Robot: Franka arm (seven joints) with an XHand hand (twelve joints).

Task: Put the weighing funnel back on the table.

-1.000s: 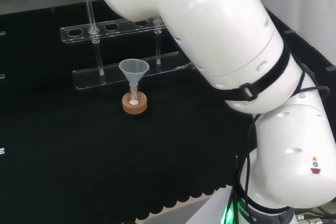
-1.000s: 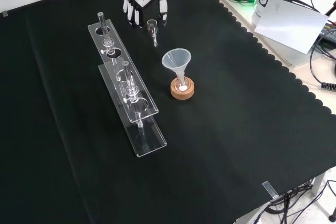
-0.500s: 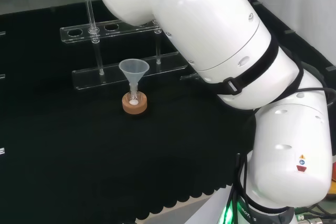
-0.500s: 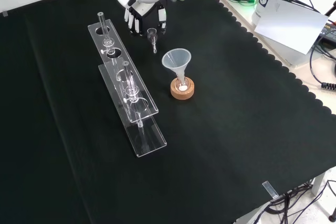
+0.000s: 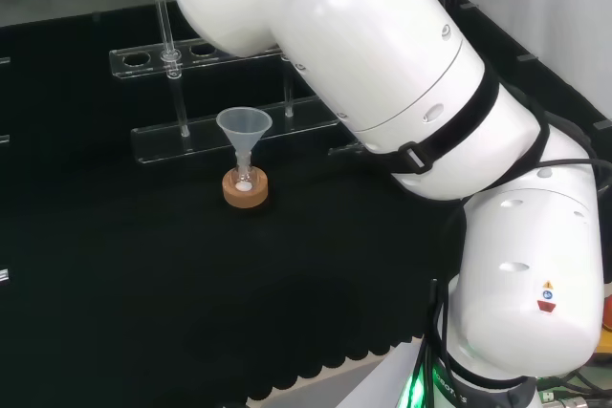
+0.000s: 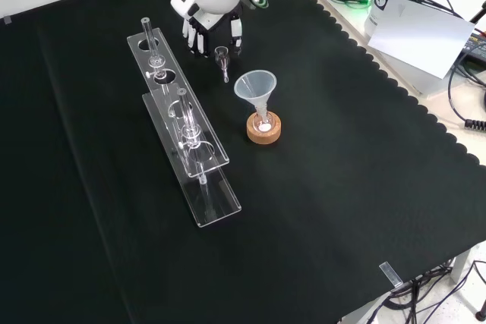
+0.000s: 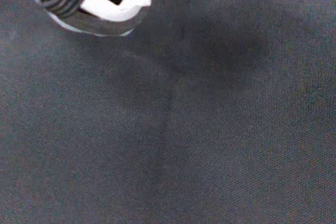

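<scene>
Arm links [image 5: 402,74], big and white, cover the head view's right side. Front view looks past them. Up beyond the clear rack [image 6: 171,89] and the funnel [image 6: 255,87], the hand [image 6: 211,28] points down. Its fingers are closed on the little weighing funnel [image 6: 222,62], stem down toward the cloth [image 6: 342,187].

The surface [image 6: 342,187] is plain black cloth with a scalloped edge. The arm [image 5: 382,74] is glossy white with a black band, and the hand [image 6: 205,32] is black and white. The funnel [image 6: 255,86], weighing funnel [image 6: 222,58] and rack [image 6: 190,142] are clear. The cork ring [image 6: 263,131] is tan.
</scene>
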